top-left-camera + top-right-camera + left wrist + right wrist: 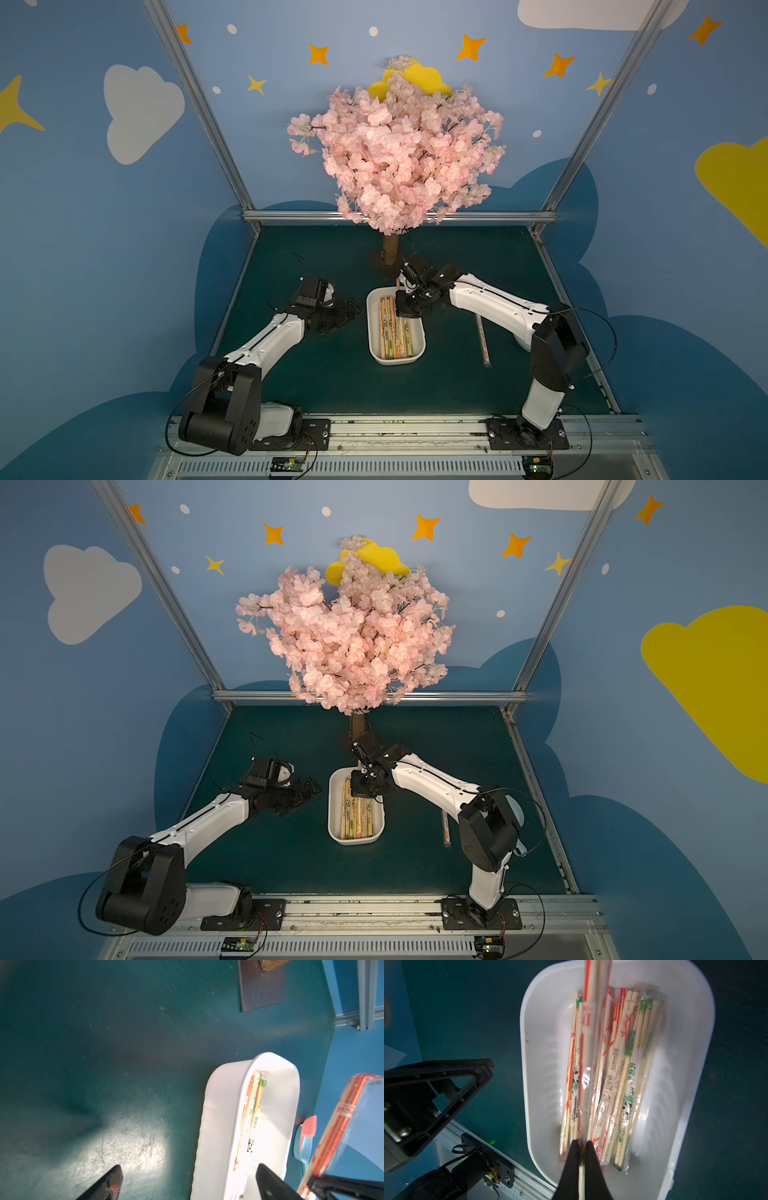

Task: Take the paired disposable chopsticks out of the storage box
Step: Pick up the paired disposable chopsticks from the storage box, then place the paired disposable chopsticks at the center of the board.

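Over storage box (542,1064), twelve o'clock end: chopstick pair (588,1022) clamped in right gripper (582,1142), tip cut off; left gripper (189,1166) gaping, empty.

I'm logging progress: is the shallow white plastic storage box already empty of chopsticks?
No: in the right wrist view many clear-sleeved pale-wood chopstick pairs lie inside the shallow white plastic storage box.

My two top views sit side by side, high above the near edge of the table (332,374), facing forward and down, far enough to see all of it. My left wrist camera looks slanted and close over the table beside the storage box (218,1115). My right wrist camera looks down into this box, very near. All four views share it.
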Robot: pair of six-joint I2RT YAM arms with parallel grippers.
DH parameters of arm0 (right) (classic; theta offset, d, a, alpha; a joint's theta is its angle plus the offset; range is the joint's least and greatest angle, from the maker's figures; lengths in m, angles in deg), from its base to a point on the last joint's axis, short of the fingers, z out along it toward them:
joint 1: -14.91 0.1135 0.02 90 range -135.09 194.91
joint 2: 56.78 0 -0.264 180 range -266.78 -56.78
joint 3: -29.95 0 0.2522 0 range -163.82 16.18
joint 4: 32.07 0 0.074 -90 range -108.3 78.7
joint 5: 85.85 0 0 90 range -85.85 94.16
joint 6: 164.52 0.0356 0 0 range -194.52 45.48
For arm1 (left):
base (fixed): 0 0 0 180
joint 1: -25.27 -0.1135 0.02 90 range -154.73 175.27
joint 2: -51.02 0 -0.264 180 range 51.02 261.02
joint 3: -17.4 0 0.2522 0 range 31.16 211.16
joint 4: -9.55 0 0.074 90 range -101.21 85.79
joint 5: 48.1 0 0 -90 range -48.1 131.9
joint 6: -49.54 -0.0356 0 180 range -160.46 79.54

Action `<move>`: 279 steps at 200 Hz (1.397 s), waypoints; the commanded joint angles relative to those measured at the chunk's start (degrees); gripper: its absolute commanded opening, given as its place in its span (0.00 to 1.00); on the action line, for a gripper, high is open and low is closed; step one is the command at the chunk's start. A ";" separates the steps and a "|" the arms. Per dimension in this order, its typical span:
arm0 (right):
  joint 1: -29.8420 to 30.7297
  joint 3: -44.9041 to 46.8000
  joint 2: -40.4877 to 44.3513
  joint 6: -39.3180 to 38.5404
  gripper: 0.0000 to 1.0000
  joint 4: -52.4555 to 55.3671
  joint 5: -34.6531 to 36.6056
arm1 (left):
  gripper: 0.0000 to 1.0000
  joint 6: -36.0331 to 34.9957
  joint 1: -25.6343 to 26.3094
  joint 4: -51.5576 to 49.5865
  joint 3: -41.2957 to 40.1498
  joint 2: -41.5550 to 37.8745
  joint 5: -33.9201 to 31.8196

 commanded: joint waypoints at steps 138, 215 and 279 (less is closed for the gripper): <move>-17.85 19.92 21.89 -9.92 0.00 6.39 11.51 | 1.00 -0.24 4.96 -1.43 2.65 -1.11 0.24; -18.11 10.19 4.17 -16.13 0.00 18.45 24.54 | 1.00 1.15 6.99 -1.44 4.58 0.70 -1.03; -18.20 9.32 -2.78 -15.72 0.00 18.38 26.77 | 1.00 2.14 8.30 -1.35 5.77 2.61 -1.55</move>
